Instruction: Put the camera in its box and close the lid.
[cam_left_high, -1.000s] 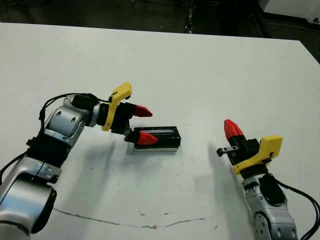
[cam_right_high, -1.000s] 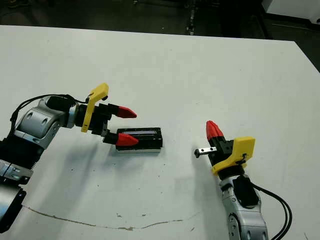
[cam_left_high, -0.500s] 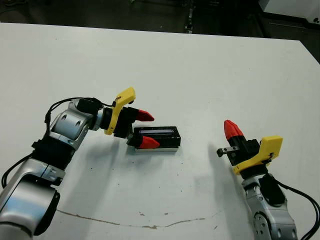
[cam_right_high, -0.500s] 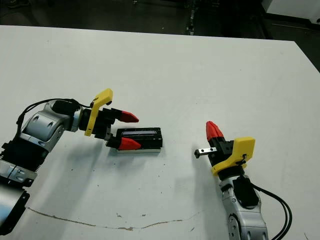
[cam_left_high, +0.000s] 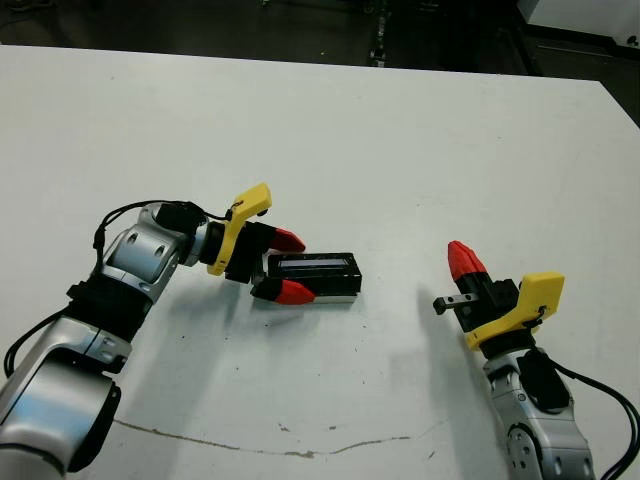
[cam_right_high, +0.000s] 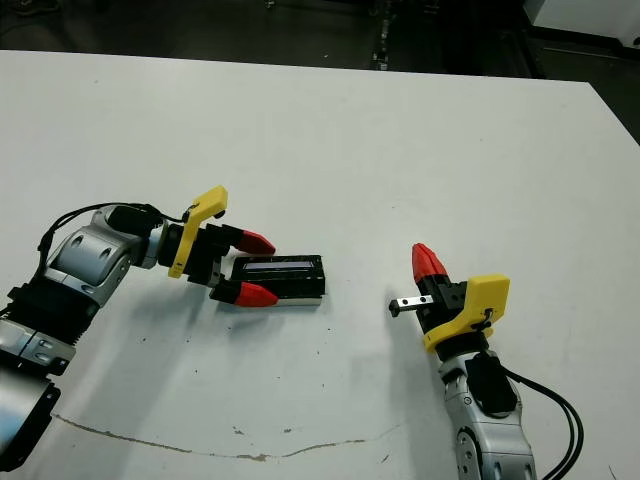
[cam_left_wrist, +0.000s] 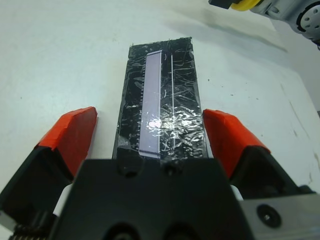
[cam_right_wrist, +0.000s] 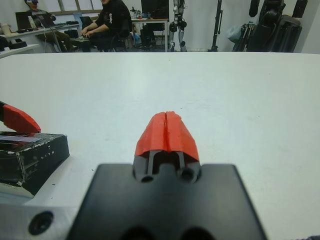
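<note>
Left eye view showed the box (cam_left_high: 318, 275) lying flat on the white worktop (cam_left_high: 400, 150), near the middle, its long axis running left to right. The left tool (cam_left_high: 286, 264) stood spread wide at the box's left end, one red fingertip (cam_left_high: 288, 239) on the far side and one on the near side, neither clearly touching it. Left wrist view added the pale strip running along the lid's wrinkled top. The right tool (cam_left_high: 460, 262), well apart to the right, was clenched on nothing, fingers pressed together in the right wrist view.
</note>
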